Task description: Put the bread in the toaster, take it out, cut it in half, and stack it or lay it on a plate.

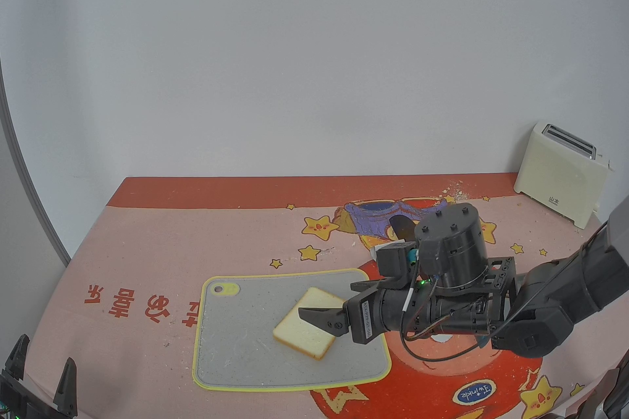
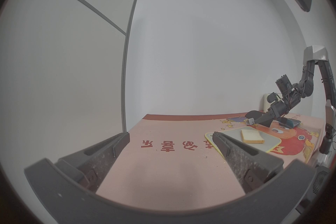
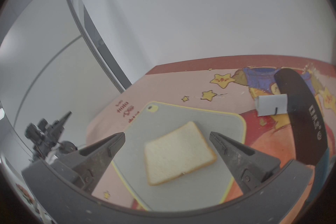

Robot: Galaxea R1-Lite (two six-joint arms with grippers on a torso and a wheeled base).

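A slice of bread lies flat on the grey, yellow-rimmed cutting board. My right gripper hovers low over the slice's right edge, open, with nothing held. In the right wrist view the bread lies between and below the spread fingers of that gripper. The white toaster stands at the table's far right corner. My left gripper sits open at the near left table edge, far from the board; the left wrist view shows that gripper with nothing in it.
A black curved blade-like tool with a white piece lies on the printed mat behind the board, partly hidden by my right wrist. The pink mat left of the board is bare. A wall stands behind the table.
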